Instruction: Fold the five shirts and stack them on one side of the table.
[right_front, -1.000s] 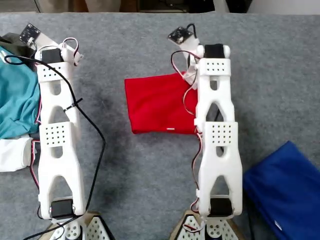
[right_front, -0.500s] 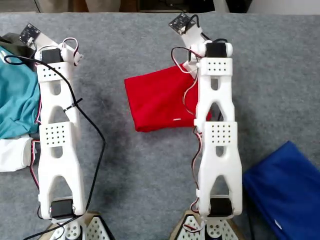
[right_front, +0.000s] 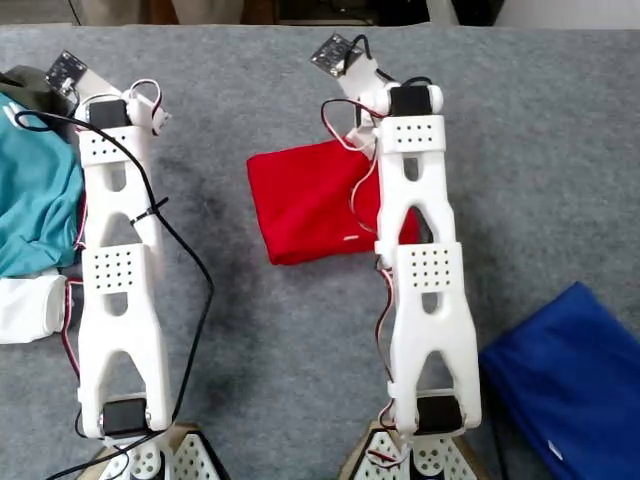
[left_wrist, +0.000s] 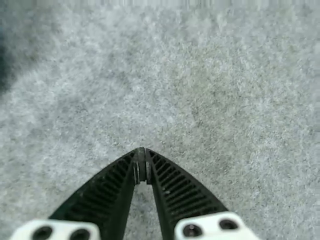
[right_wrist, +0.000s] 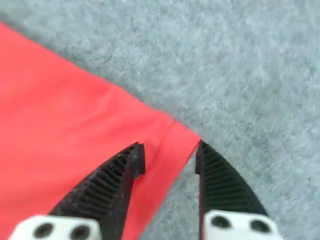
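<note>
Grey felt tabletop (right_front: 560, 120), no stack yet. Folded red fabric shirt (right_front: 310, 205) near centre, its corner between the parted jaws of the right gripper (right_wrist: 168, 150). Over bare felt, left gripper (left_wrist: 141, 167) pinched closed on nothing. Rumpled teal shirt (right_front: 35, 205) and white garment (right_front: 25, 310) lying together, blue shirt (right_front: 565, 380) well apart; likely most work left.

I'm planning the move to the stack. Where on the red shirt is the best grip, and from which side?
Probably the far corner beside the right arm: there the red shirt ends in a thin hem lying flat on the table. Come straight down from above; the right gripper hangs with open fingers astride that corner.
</note>
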